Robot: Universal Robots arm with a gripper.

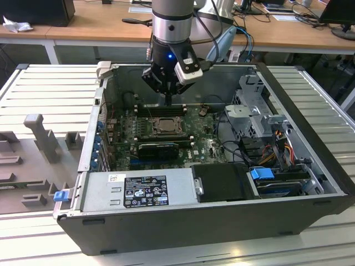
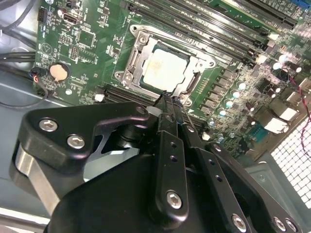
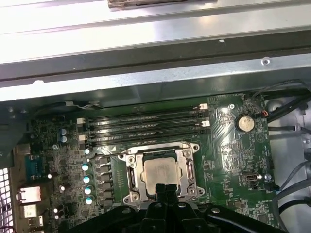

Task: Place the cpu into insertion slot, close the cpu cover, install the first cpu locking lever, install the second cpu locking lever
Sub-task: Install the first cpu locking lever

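Gripper (image 3: 164, 186) closed, my fingertips pressed together with nothing between them. Tips hang at one edge of the cpu cover (image 3: 188, 171); contact or gap, can't tell. Cpu (image 3: 160, 172) sits flat in the insertion slot (image 1: 178, 132), with the cover down around it and the silvery top showing through the window.

Edges: memory slots (image 3: 146, 127) run along the socket's side toward the case wall (image 3: 146, 80), close to the cover frame, and the wall rises just beyond them. Capacitor row (image 3: 86, 179) flanks another side, near. Coin cell (image 3: 244, 122) is well apart.

In the exterior view the graphics card (image 1: 158, 148) lies beyond a second bank of memory slots, which is just beside the socket on the side away from the first. Cables (image 1: 233, 144) sit toward the exterior view's right.

Case is open on top, so I have free room straight above the socket. Sideways is tight on three sides.
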